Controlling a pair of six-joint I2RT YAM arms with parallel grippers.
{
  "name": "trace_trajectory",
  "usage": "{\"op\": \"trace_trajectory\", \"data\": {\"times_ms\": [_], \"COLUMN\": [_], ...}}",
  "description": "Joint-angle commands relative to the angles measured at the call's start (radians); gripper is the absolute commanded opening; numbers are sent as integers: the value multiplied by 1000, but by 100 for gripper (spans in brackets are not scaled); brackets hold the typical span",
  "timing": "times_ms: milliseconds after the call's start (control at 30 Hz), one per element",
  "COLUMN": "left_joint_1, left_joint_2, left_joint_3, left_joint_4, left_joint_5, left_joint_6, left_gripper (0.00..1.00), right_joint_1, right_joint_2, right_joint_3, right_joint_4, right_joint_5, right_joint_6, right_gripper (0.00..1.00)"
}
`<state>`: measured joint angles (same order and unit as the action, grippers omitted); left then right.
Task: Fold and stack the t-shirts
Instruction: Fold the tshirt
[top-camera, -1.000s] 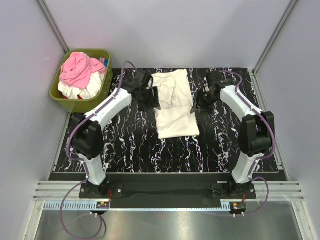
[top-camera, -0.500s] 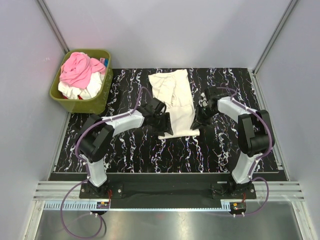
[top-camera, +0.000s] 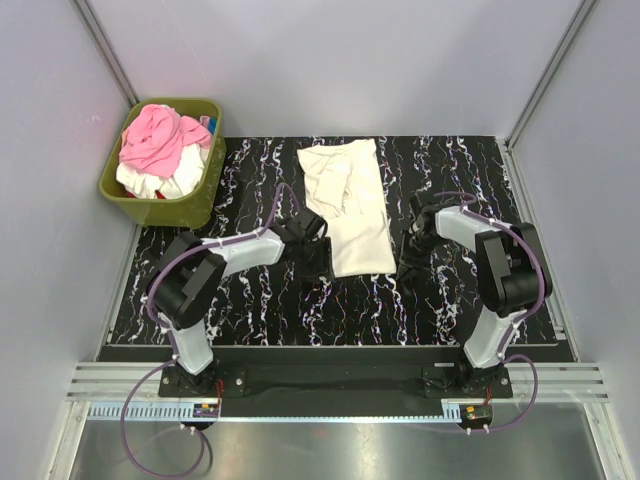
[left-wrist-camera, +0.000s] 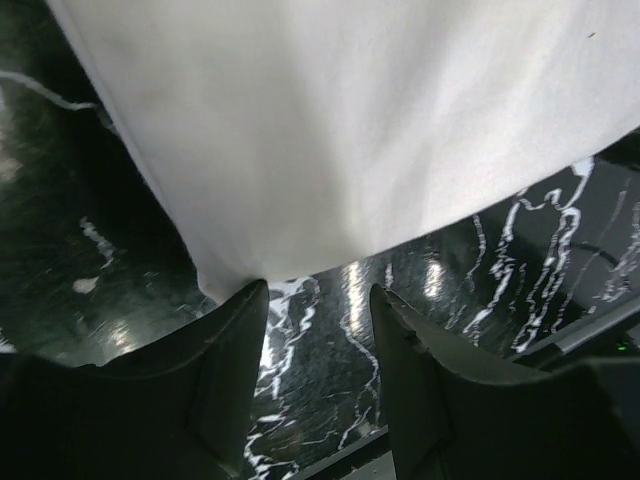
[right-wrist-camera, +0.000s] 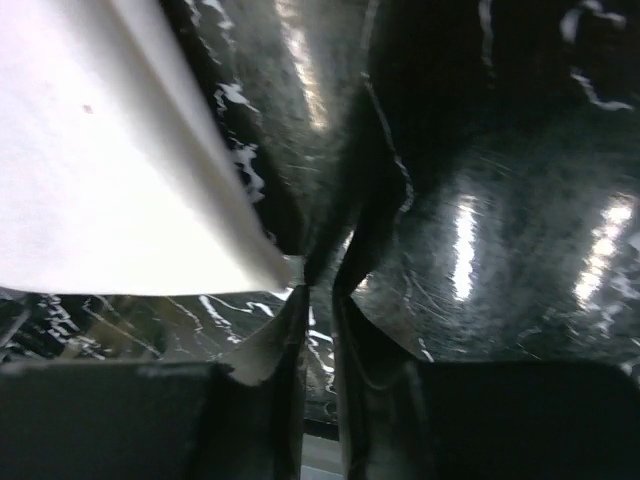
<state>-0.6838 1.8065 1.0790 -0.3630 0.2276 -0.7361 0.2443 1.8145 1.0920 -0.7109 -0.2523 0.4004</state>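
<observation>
One t-shirt (top-camera: 358, 215) lies between left claw (left-wrist-camera: 318, 300), right claw (right-wrist-camera: 318, 290).

The cream cotton t-shirt (top-camera: 352, 205) is plain, with no print; my right wrist camera picks out one tiny dark speck (right-wrist-camera: 88, 108) on it. The glossy tabletop (top-camera: 250, 300) is black, veined with white like marble. The rectangular plastic bin (top-camera: 200, 195) is olive green. In it are a crumpled pink garment (top-camera: 155, 138), a crumpled white garment (top-camera: 150, 183) and a sliver of blue (top-camera: 205, 122). My left gripper (left-wrist-camera: 318, 300) and my right gripper (right-wrist-camera: 318, 300) are matte black. My arms (top-camera: 240, 250) are white with black joints, their cables (top-camera: 150, 265) purple. The walls (top-camera: 330, 60) are pale grey.
</observation>
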Motion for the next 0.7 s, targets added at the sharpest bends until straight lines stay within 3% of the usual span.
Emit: {"op": "trace_trajectory", "data": {"times_ms": [0, 67, 100, 200, 367, 667], "left_joint_1": [-3, -16, -17, -17, -14, 15], "left_joint_2": [-64, -127, -150, -240, -345, -257], "left_joint_3": [-1, 15, 22, 12, -103, -214], "left_joint_4": [-146, -241, -264, -292, -139, 108], "left_joint_5": [-184, -270, -334, -347, -264, -156], "left_joint_6": [78, 98, 101, 96, 51, -28], "left_gripper": [52, 55, 60, 71, 76, 66], "right_joint_1": [4, 4, 4, 6, 4, 4], "right_joint_2": [-93, -163, -185, -245, -265, -137], "right_joint_3": [-20, -30, -43, -64, -92, -34], "right_joint_4": [-53, -76, -84, -65, 2, 63], "right_joint_5": [123, 153, 154, 105, -47, -59], "right_joint_6": [6, 11, 15, 20, 23, 2], "right_gripper": [23, 44, 63, 75, 77, 72]}}
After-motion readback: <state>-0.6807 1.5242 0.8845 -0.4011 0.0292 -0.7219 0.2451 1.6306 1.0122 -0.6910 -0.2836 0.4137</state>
